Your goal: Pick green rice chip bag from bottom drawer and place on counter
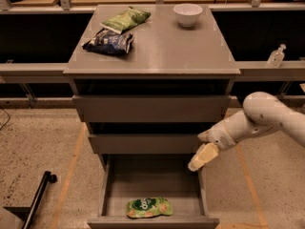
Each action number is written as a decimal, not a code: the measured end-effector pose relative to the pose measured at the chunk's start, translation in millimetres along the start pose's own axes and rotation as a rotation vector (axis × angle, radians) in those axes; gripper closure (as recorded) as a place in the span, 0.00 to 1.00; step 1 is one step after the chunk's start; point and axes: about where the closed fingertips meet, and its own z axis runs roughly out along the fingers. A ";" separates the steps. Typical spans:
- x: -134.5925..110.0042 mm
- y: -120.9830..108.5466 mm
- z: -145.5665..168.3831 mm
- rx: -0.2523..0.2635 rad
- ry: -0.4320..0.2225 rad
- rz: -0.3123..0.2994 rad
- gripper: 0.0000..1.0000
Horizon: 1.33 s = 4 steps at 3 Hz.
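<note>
The green rice chip bag lies flat at the front of the open bottom drawer, its dark oval logo facing up. The gripper hangs on the white arm from the right, above the drawer's right rear corner and in front of the middle drawer's right end. It is well above and to the right of the bag, apart from it. The counter is the grey top of the cabinet, above the two shut upper drawers.
On the counter lie a paler green bag and a dark blue bag at the back left, and a white bowl at the back right. A clear bottle stands on the right ledge. A black pole lies on the floor at left.
</note>
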 end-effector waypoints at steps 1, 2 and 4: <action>7.2 -21.0 50.4 -0.081 -0.023 0.043 0.00; 10.7 -21.5 80.9 -0.168 -0.052 0.053 0.00; 38.0 -29.0 96.9 -0.127 -0.064 0.121 0.00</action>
